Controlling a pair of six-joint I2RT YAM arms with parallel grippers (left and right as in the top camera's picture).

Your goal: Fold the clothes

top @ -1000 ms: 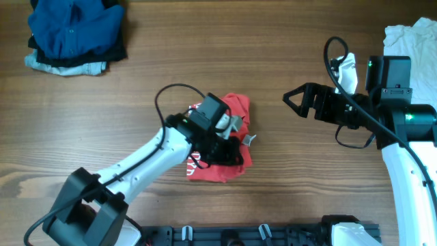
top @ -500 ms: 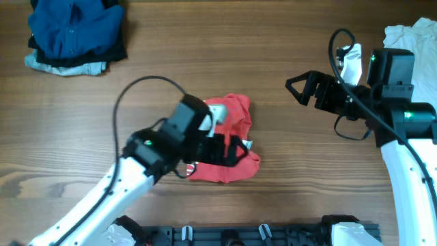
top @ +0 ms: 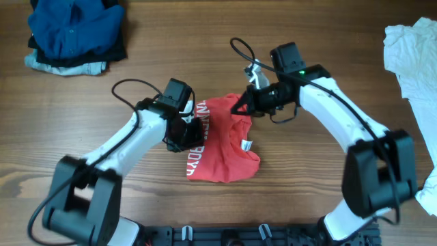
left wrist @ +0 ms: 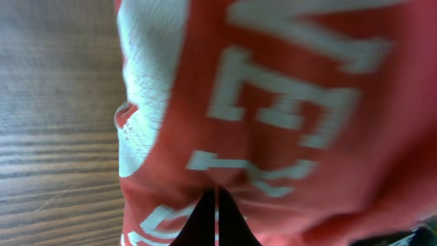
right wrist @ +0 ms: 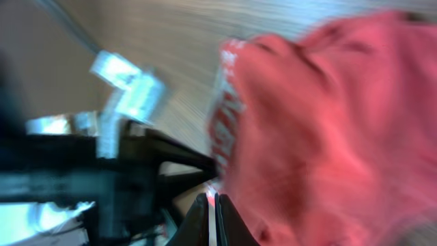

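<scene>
Red T-shirt (top: 225, 147) lies bunched approx. mid-tabletop (top: 205, 61), a touch toward 6 o'clock; it's crumpled and partly doubled over, w/ white lettering (top: 194, 147) running down its 9 o'clock side and a small white label (top: 247, 145) showing near its 3 o'clock edge. Left hand (top: 186, 131) sits on the shirt's 9 o'clock edge, right at the lettering; in the left wrist view its two black fingers (left wrist: 202, 225) are pressed together w/ no cloth between them, so it's not pinching the shirt; red fabric w/ big white letters fills nearly that whole view, bare wood at 9 o'clock. Right hand (top: 243, 106) is at the shirt's 12–1 o'clock edge, its arm reaching in from the 3 o'clock side; the right wrist view is badly blurred, but the fingertips are closed to a sliver there too, red cloth bulging just past them toward 2 o'clock, so it looks to be shut empty above the top edge. The two hands are near each other but apart, w/ the shirt's upper-left part between them. Elsewhere: a pile of blue and dark clothes (top: 72, 31) in the 10–11 o'clock corner, well apart from the shirt; a rumpled white garment (top: 410, 51) at 2 o'clock by the tabletop's edge, also well apart.
</scene>
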